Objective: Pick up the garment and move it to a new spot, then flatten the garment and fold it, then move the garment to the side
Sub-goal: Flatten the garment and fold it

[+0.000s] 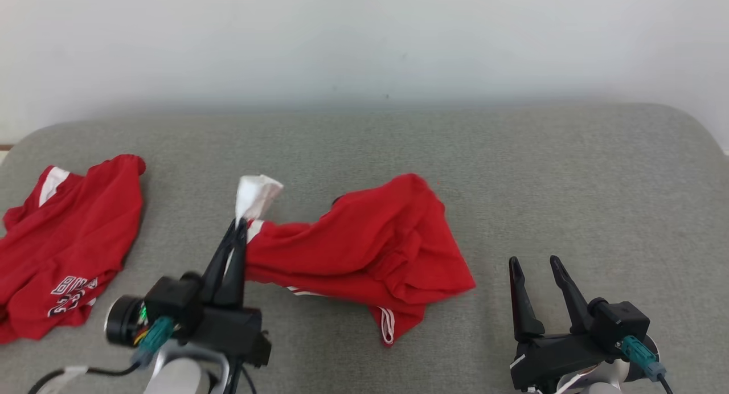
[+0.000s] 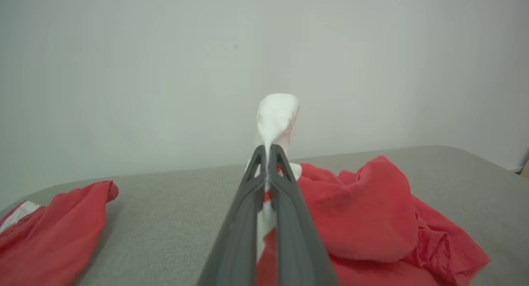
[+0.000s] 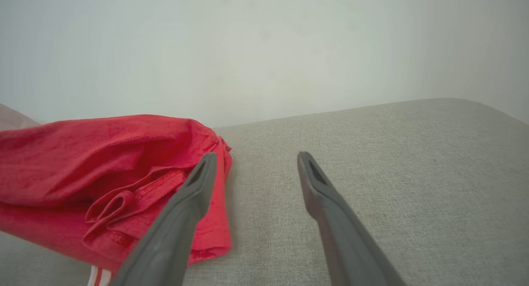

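Red garment (image 1: 376, 246) pinched at white end by left gripper (image 1: 240, 222) (crumpled on grey couch (image 1: 512, 172)); right gripper (image 1: 534, 260) spread wide, empty.

We see our right gripper (image 3: 256, 157) with its two dark fingers spread wide above the grey padded surface (image 3: 392, 153). To its left lies the crumpled red garment (image 3: 103, 162), white stripes (image 3: 96, 276) at its near edge. A pale wall (image 3: 264, 50) stands far behind.
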Robot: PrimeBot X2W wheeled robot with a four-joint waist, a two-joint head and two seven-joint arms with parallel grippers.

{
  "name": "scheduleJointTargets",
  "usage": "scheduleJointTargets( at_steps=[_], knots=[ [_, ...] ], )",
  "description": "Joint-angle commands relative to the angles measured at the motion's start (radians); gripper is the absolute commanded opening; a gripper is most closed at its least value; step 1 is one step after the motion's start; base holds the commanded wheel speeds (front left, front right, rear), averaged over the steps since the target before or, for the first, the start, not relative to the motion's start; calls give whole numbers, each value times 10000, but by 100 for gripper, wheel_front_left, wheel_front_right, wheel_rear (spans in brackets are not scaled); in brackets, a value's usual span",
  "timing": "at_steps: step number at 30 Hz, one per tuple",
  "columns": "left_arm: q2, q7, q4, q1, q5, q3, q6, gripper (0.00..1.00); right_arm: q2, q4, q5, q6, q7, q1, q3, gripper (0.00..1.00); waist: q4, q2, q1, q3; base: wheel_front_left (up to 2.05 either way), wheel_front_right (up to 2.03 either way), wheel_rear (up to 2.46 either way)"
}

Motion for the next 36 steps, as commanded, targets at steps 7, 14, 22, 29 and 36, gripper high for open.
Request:
scheduleJointTargets(
  at_steps=[7,14,22,29,36],
  knots=[
    [-173,-45,-712,2255,-458,1217,172,0,-1,-18,38,8,-5,-27,59,100,288,0,0,214,0,0,0],
    [-825,-46,125,3089,-679,1934,-373,0,1,20,-47,8,-5,-75,-10,100,316,0,0,292,0,0,0],
    [-1339,-46,638,2987,-25,2607,-980,100,-46,80,-42,8,-5,-76,23,100,413,0,0,244,0,0,0],
    [-1527,-46,-212,3193,550,3250,-1137,100,-61,111,-5,8,-5,-14,33,100,545,0,0,102,0,0,0],
    [-1597,-46,-863,3490,1282,3793,-1132,100,-59,364,231,8,-5,-29,394,100,685,0,0,-105,0,0,0]
  ],
)
